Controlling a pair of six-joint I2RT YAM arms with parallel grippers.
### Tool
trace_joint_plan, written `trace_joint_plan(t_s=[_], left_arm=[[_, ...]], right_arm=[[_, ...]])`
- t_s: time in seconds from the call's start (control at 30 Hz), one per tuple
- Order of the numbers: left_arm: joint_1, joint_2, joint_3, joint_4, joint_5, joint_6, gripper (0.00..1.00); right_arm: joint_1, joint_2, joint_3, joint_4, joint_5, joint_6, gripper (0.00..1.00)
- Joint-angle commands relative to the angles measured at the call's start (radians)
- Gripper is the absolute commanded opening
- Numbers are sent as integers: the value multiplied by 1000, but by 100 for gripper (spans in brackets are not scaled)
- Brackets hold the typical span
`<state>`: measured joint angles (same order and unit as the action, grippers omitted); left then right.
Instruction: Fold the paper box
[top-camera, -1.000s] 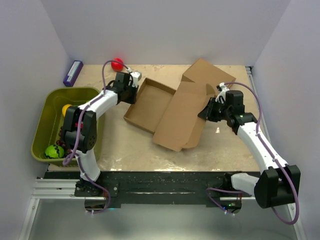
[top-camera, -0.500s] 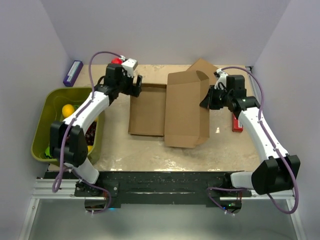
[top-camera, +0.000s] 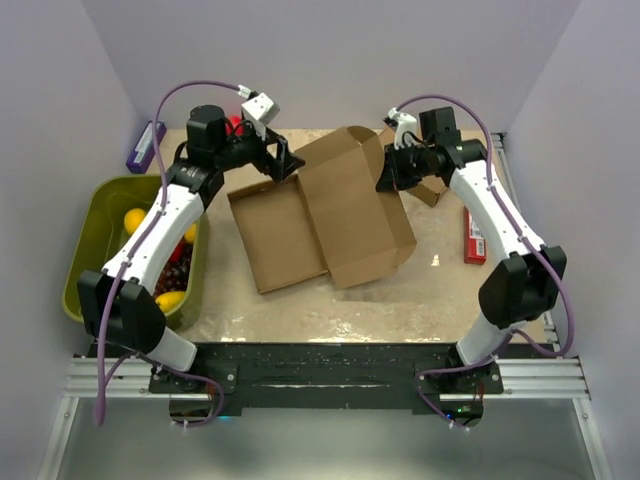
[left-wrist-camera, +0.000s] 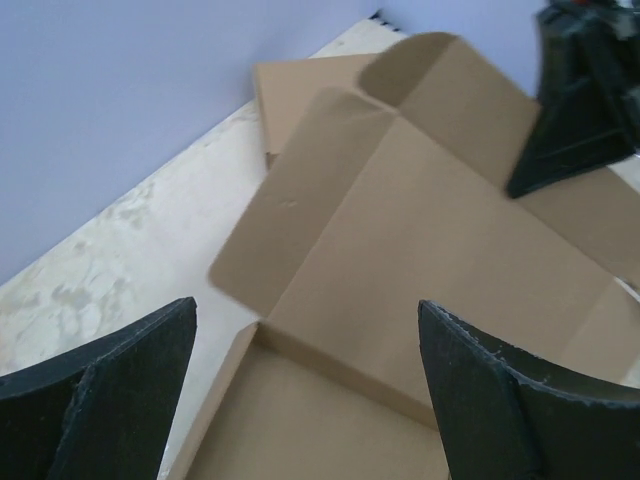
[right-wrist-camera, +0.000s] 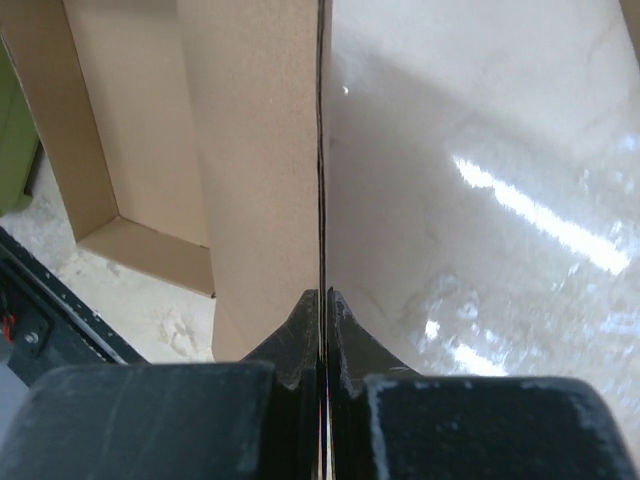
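As the box (top-camera: 283, 235) sits in the middle of the table (top-camera: 300, 305), its shallow tray lies flat toward the near left. The wide lid panel rises from the tray's right side and tilts up. Left of it, a green bin (top-camera: 95, 205) holds fruit; right of it lies a red pack (top-camera: 474, 235). Farther back, the right gripper (top-camera: 386, 180) is pinched tight on the lid's far right edge, cardboard between its fingers. The left gripper (top-camera: 284, 163) hovers spread wide over the tray's far corner, holding nothing. A purple bar (top-camera: 146, 146) lies by the back wall.
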<state>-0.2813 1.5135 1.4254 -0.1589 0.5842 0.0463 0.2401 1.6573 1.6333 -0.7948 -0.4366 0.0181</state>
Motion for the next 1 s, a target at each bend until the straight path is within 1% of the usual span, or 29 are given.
trace_joint_plan(t_s=[0.0,0.07,0.1,0.13,0.2,0.3,0.4,0.5,0.57,0.7,0.83,0.97], left_arm=[[11,28,78,-19,198,30,96],[20,31,95,-66,227,61,97],[40,25,108,-80,236,70,97],[54,17,109,-85,261,76,97],[97,2,109,-85,288,79,99],[131,13,127,-126,286,116,100],[157,43,126,-149,302,139,100],[194,70,118,-171,362,141,100],[224,74,96,-174,433,142,100],[228,94,69,-174,500,130,100],[226,117,56,-142,528,92,100],[225,171,59,-149,516,70,100]], right_arm=[[5,87,204,-148,-108,-203,0],[24,136,275,-220,-91,-243,0],[31,180,346,-248,-100,-260,0],[40,208,380,-300,-99,-276,0],[74,264,466,-345,-74,-309,0],[105,292,508,-388,-36,-328,0],[111,282,482,-383,-37,-337,0],[125,249,450,-379,-62,-357,0],[140,234,445,-382,-65,-368,0],[157,229,454,-388,-63,-376,0],[166,245,471,-397,-60,-377,0],[180,252,473,-403,-62,-383,0]])
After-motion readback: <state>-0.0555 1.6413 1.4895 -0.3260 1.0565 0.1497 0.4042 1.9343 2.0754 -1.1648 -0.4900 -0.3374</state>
